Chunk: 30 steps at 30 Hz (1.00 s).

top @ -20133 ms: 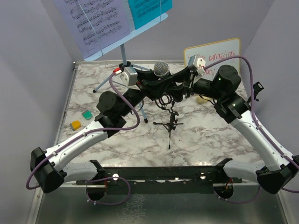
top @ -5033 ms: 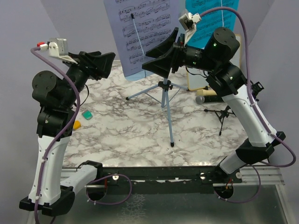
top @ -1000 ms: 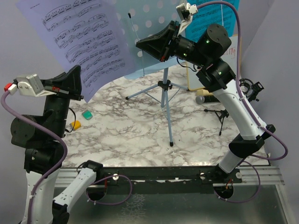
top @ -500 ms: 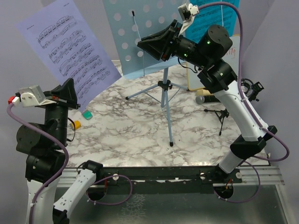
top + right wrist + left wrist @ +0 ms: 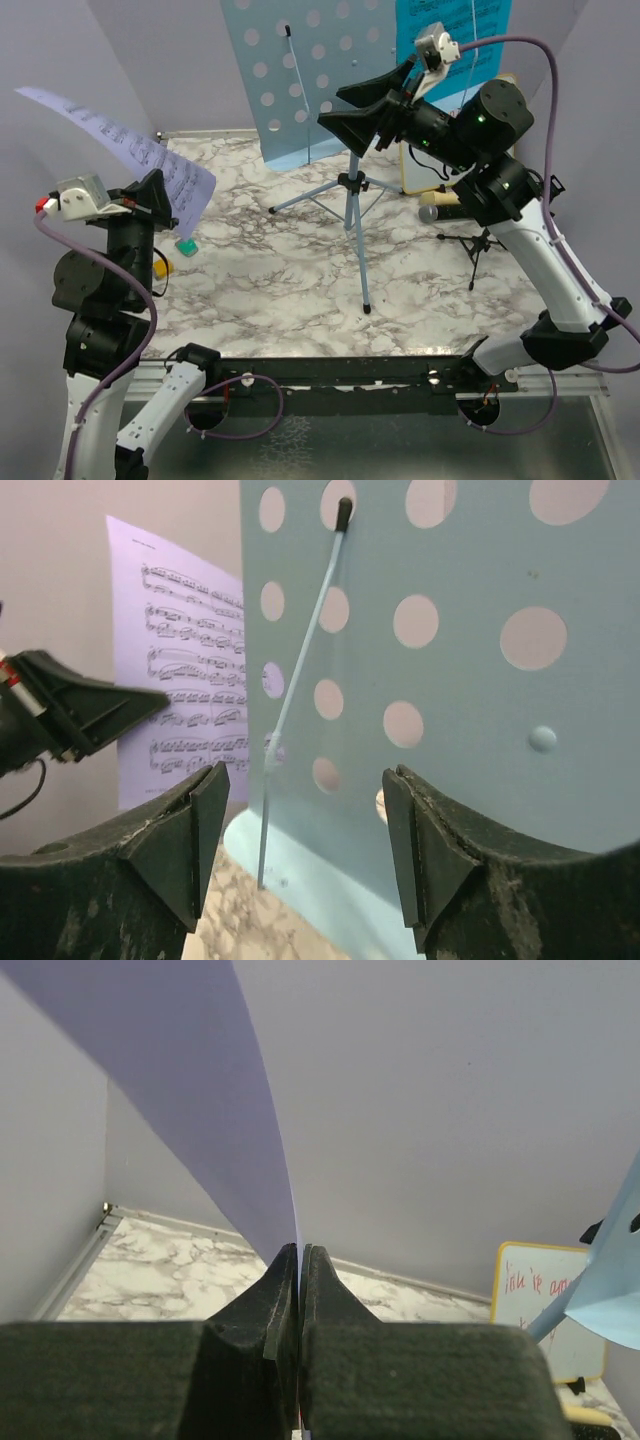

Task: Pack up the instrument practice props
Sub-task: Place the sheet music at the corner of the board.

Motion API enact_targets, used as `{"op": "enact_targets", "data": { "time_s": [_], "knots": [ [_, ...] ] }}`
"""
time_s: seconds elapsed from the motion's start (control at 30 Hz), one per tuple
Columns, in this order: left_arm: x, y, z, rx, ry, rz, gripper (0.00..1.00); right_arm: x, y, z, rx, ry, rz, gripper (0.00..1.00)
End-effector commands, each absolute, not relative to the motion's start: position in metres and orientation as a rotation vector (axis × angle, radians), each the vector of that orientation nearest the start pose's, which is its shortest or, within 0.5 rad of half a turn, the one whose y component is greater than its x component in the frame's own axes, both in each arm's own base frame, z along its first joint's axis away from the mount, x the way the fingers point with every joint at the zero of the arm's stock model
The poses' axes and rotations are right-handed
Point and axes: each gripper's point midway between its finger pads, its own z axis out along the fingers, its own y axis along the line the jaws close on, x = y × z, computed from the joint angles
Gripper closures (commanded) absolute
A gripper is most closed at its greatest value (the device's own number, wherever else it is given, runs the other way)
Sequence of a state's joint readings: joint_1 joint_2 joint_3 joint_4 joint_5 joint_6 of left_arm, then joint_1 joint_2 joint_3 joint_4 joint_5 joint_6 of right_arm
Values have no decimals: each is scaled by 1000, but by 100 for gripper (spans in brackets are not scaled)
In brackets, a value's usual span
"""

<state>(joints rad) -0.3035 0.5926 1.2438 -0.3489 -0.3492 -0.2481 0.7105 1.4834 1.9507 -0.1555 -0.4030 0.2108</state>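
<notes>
My left gripper [image 5: 152, 192] is shut on the lower edge of the printed music sheet [image 5: 120, 145], held in the air at the left, clear of the rack. In the left wrist view the sheet [image 5: 200, 1110] rises from the closed jaws of my left gripper [image 5: 300, 1250]. The light-blue perforated music rack [image 5: 310, 70] stands on tripod legs [image 5: 350, 215] at centre back. My right gripper [image 5: 335, 108] is open and empty just in front of the rack panel [image 5: 450, 680]. The cyan sheet [image 5: 450, 30] hangs at the back right. The black handheld microphone [image 5: 440, 208] and a small black tripod [image 5: 480, 248] lie at the right.
The wood-framed whiteboard [image 5: 405, 175] leans at the back right behind my right arm, and it also shows in the left wrist view [image 5: 545, 1300]. A green block [image 5: 185, 245] and an orange block [image 5: 160, 267] lie at the left near my left arm. Grey walls enclose the table.
My left gripper has swung the music sheet down and left, so it now lies flatter. My right gripper has opened wider by the rack.
</notes>
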Motion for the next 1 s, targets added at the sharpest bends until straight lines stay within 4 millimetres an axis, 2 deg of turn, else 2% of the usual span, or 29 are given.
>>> {"op": "enact_targets", "data": {
  "time_s": [0.0,0.13,0.3,0.53,0.67,0.8,0.97],
  "knots": [
    [237,-25,456,-281,1377,-259,100,247,302,593,-657,1071,962,27],
    [266,-36,426,-302,1457,-272,100,224,277,594,-644,1008,931,16],
    [304,-51,383,-327,1511,-296,100,214,243,574,-557,1013,841,10],
    [362,-64,333,-416,1576,-323,100,217,193,514,-452,1159,645,6],
    [401,-59,310,-508,1585,-368,100,223,157,480,-371,1260,481,5],
    [446,-45,299,-627,1558,-462,100,224,126,449,-300,1344,354,4],
    [499,-17,309,-711,1481,-484,100,222,96,420,-238,1412,230,4]
  ]
}}
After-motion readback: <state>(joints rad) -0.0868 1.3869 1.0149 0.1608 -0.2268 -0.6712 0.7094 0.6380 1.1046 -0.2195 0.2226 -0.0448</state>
